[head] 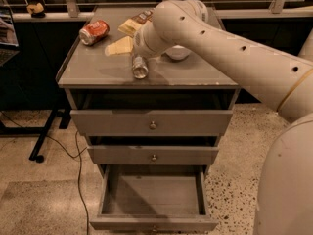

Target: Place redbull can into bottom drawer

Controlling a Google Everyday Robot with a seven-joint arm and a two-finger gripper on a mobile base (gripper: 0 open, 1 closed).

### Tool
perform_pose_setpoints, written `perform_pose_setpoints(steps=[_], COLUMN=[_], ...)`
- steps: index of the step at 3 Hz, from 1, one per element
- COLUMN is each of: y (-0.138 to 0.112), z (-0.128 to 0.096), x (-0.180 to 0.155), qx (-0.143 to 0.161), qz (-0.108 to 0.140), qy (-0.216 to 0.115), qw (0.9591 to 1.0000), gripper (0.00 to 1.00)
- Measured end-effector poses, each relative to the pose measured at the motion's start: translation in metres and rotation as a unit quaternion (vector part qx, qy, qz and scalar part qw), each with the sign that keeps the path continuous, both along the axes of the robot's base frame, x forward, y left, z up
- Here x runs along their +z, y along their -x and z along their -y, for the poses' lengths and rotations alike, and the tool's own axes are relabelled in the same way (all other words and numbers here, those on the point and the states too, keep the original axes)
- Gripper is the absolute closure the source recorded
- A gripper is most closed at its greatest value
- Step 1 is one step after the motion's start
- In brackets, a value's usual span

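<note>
The redbull can (140,69) lies on its side on the cabinet top, its shiny round end towards me. My gripper (139,58) is at the far end of the can, mostly hidden behind the white wrist (149,38). The arm reaches in from the right. The bottom drawer (152,223) is pulled open and empty, below the two upper drawers.
A red-orange soda can (94,32) lies at the top's back left. A yellow snack bag lies behind the redbull can, and a white bowl (177,53) sits to its right. The top drawer (152,123) and middle drawer (153,155) stand slightly out. A cable (78,170) runs along the floor at left.
</note>
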State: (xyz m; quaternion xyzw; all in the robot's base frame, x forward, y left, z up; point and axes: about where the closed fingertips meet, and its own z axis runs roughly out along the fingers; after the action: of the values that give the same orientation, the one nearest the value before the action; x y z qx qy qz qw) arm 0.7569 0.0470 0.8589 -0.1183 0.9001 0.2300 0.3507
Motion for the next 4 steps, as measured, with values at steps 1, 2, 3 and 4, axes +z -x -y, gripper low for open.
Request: perform_pose_setpoints(steps=[1,2,3,4], y=[-0.002,-0.004,-0.004,-0.004], z=[0.005,0.016,0.017,0.017], x=[-0.011,-0.02,-0.021,-0.021], qx=[-0.014,-0.037,-0.039,-0.039], qz=[-0.012,-0.022,-0.022,-0.022], qy=[0.027,0.055,0.055,0.055], qw=[0.9995,0.9976,0.9975,0.9975], gripper=[0.0,0.0,0.19,0.42])
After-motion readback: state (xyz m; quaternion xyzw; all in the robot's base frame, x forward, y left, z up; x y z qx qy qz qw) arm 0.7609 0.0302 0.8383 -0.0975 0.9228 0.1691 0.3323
